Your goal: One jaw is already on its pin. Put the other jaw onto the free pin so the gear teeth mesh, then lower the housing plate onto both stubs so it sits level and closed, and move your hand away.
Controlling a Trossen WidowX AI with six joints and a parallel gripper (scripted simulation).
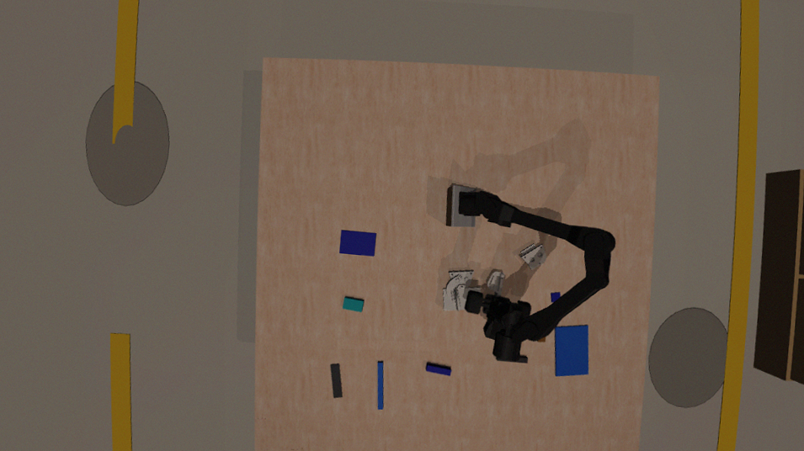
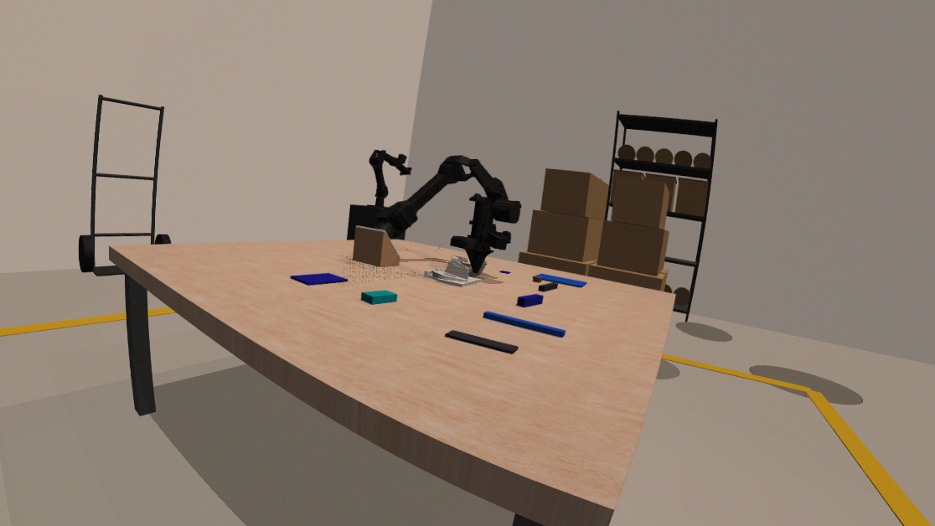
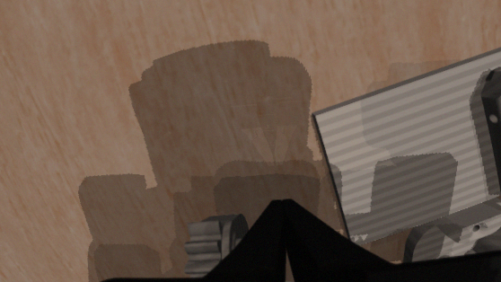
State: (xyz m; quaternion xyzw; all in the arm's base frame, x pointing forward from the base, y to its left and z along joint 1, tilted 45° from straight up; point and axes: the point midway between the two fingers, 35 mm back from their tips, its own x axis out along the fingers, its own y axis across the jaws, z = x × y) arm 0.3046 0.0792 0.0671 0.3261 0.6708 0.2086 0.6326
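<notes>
My gripper is shut, with its tips together and nothing between them. It points down, low beside the loose jaw. The loose grey toothed jaw is on the table, partly behind one finger in the wrist view. The pale base plate lies on the other side of the fingers. The jaw on its pin is cut off at the right edge of the wrist view. The housing plate lies apart, further back. The free pin and the meshing of teeth cannot be made out.
A wedge block stands near the arm's base. A teal block, a dark blue sheet, a blue bar, a black bar and a blue panel lie around the work.
</notes>
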